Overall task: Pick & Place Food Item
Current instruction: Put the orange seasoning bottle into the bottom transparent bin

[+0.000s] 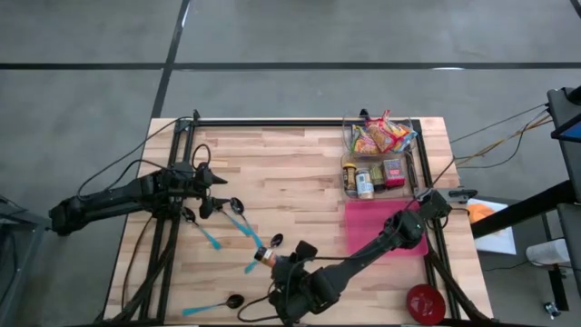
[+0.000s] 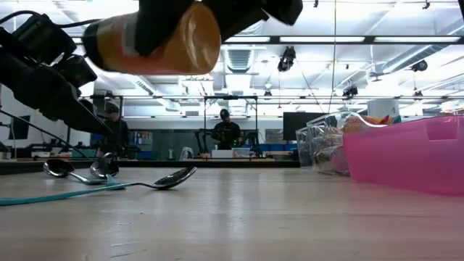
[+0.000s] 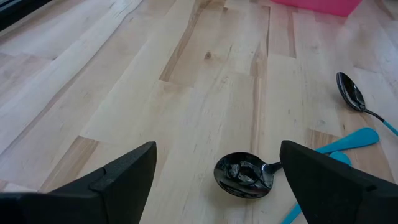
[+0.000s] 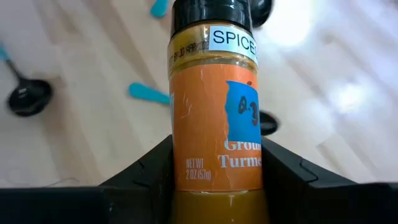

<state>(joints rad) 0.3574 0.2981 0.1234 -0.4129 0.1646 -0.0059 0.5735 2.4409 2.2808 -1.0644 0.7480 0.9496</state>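
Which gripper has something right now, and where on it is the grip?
The right gripper holds the turmeric spice jar by its lower body, away from the black cap, lifted off the table. The left gripper is open and empty.

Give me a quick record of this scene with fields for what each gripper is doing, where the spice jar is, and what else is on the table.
right gripper: shut on spice jar, held lying sideways, clear of the table
left gripper: open, empty, above a spoon
pink tray: right side of the table, nothing seen in it
clear bin: beyond the pink tray, holding snack packets and small jars
red lid: near right corner
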